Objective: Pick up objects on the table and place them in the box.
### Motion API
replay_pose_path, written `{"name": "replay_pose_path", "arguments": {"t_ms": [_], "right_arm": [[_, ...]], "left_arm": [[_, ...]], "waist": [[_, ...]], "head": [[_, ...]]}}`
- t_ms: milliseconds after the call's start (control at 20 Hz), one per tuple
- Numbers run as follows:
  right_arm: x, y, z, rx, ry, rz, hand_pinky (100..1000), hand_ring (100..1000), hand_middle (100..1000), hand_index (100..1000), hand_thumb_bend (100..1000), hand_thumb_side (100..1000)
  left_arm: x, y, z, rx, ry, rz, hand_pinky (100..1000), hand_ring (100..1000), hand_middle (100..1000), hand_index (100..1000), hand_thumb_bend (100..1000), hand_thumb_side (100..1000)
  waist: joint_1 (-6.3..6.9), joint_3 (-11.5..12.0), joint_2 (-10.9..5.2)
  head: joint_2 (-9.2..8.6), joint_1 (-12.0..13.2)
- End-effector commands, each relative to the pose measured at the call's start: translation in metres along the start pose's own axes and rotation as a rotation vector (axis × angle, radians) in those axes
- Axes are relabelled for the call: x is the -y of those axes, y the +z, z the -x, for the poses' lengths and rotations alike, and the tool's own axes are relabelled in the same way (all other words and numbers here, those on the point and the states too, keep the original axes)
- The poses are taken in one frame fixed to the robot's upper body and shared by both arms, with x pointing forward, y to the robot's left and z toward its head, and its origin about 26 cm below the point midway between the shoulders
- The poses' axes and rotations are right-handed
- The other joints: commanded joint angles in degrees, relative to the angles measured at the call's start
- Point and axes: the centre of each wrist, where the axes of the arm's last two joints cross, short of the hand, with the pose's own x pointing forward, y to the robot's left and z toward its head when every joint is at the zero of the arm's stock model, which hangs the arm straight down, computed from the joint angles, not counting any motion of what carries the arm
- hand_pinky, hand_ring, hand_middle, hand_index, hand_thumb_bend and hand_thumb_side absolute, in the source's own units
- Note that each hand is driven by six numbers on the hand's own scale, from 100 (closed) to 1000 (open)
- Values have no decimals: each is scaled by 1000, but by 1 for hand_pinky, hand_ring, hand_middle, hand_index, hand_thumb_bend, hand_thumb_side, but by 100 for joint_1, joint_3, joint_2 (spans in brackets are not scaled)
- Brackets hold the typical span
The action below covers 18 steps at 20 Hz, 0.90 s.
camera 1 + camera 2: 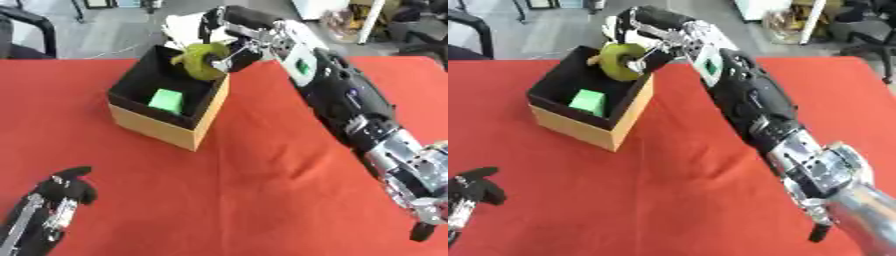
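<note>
1. Left eye view: a red tablecloth (262, 190) covers the table, and on it stands an open box (166, 127) with tan cardboard sides and a black inside. A bright green block (166, 100) lies on the box floor, toward the near wall.
2. Left eye view: the right arm reaches in from the lower right and stretches across the cloth to the box's far right corner. The right hand (229, 37) is there, its fingers curled round an olive-green round object (203, 61) (it looks like a fruit with a stem), which hangs over the box's opening at the rim.
3. Left eye view: the left hand (63, 192) hovers over the cloth in the lower left corner, well apart from the box, holding nothing, with its dark fingers bent inward.
4. Right eye view: the same scene sits a little further left. The olive-green round object is above the box's far right rim, clasped by the right hand, with its rounded side turned toward the camera.
5. Right eye view: the green block shows inside the box, near its middle; the left hand is only partly in frame at the lower left edge.
</note>
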Motion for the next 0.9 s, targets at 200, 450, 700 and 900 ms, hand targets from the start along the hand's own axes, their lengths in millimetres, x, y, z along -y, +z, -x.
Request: {"name": "replay_pose_path", "arguments": {"t_ms": [200,450,700,900], "right_arm": [[19,-13,-18,94,102,71,796,817,782,894,100,119],[32,-17,-35,178,142,118,803,829,814,923,100,100],[48,-11,-46,228,88,193,793,818,802,911,100,100],[64,4,-54,262,13,267,778,800,781,896,100,100]], "left_arm": [[-1,-5,-6,31,2,8,609,586,526,825,100,774],[-1,-5,-7,32,1,7,609,586,527,825,100,773],[-3,-4,-5,25,-4,-3,609,586,527,825,100,773],[-6,-1,-4,17,-10,-19,609,586,527,825,100,774]], "waist": [[-7,5,-79],[-16,-13,-84],[-28,-88,-86],[-39,-216,-77]], "head": [[-90,-22],[-88,-13],[-78,50],[-64,168]]}}
